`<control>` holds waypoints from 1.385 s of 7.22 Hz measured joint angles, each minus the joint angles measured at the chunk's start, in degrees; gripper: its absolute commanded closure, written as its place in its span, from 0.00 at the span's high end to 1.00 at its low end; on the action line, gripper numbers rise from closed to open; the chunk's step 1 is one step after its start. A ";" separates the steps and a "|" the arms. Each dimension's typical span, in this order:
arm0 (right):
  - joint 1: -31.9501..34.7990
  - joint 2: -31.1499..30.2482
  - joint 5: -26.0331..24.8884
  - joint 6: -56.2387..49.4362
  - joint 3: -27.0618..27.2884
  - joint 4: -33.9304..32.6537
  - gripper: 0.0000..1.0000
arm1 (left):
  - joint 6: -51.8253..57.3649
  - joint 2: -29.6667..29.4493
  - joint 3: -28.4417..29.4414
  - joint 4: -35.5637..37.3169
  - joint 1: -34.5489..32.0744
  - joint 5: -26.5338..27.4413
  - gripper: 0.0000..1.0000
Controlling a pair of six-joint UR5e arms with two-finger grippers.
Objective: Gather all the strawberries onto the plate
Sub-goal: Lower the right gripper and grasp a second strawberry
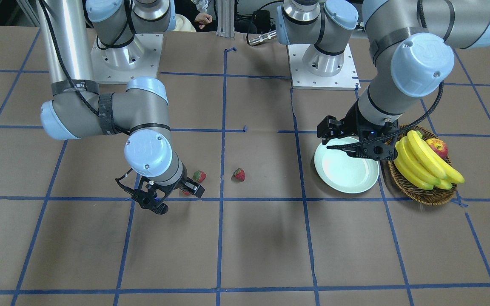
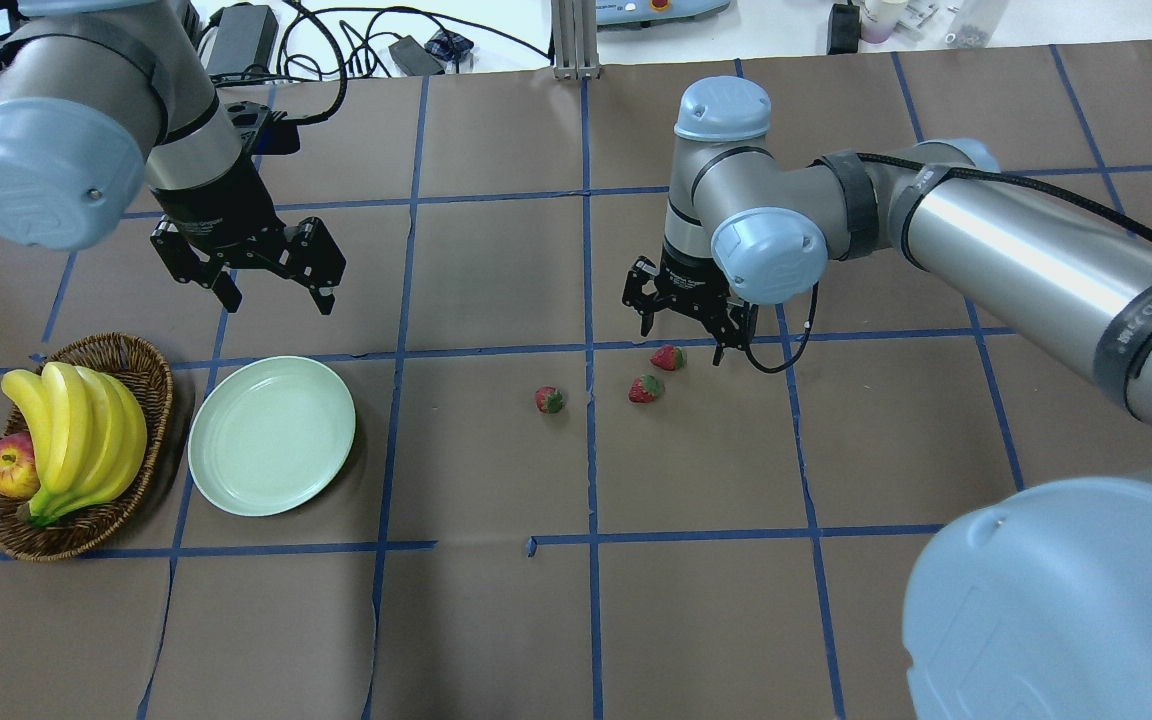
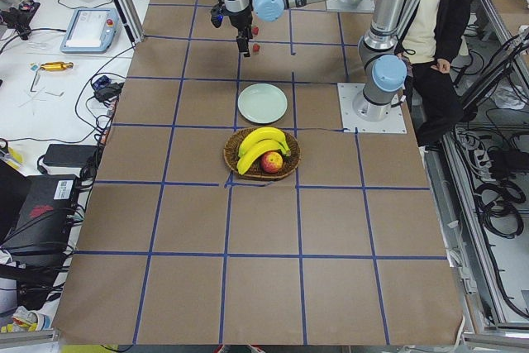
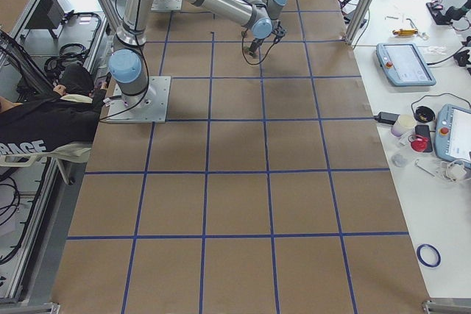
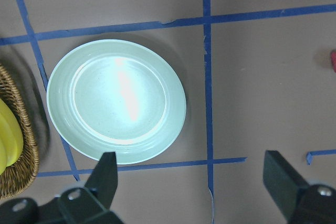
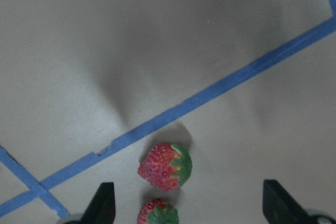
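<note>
**Q:** What lay on the table, and what did it look like?

**A:** The table was covered in matte brown paper crossed by blue tape lines. Three small strawberries, red and pitted with green leafy caps, sat close together about midway between the robot's edge and the operators' edge. Well apart from them, toward the robot's left, lay the plate. It was round, shallow, pale mint green and glossy, with nothing on it. Just beside the plate stood a brown woven wicker basket holding smooth yellow bananas and a red-yellow apple.

**Q:** And where were the grippers?

**A:** The right gripper hung over the strawberries with its black fingers spread wide. In its wrist view, one strawberry lay between the fingers, untouched, with a second just below it. The left gripper was also spread wide and held nothing. It hovered above the plate's rim.
</note>
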 measured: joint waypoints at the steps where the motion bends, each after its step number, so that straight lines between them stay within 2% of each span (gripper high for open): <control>1: 0.03 0.65 0.94 -0.05 0.21 -0.02 0.99 | 0.00 -0.02 0.00 -0.01 0.00 0.00 1.00; 3: 0.05 1.55 1.42 -0.45 0.23 -0.50 0.97 | 0.00 -0.02 0.00 -0.02 0.00 0.00 1.00; 4: 0.04 2.11 1.44 -0.54 0.16 -1.45 0.88 | 0.00 -0.02 0.00 -0.02 0.00 0.02 1.00; 5: 0.03 2.52 1.44 -0.57 0.11 -2.10 0.56 | 0.02 -0.03 0.00 -0.02 0.00 0.06 1.00; 6: 0.01 2.68 1.42 -0.58 0.10 -2.38 0.13 | 0.06 -0.03 0.00 -0.04 0.00 0.08 1.00; 7: 0.01 2.71 1.43 -0.56 0.11 -2.40 0.00 | 0.08 -0.03 0.00 -0.06 0.00 0.08 1.00; 10: 0.00 2.46 1.44 -0.52 -0.05 -2.24 0.00 | 0.09 -0.01 0.01 -0.04 0.00 0.09 1.00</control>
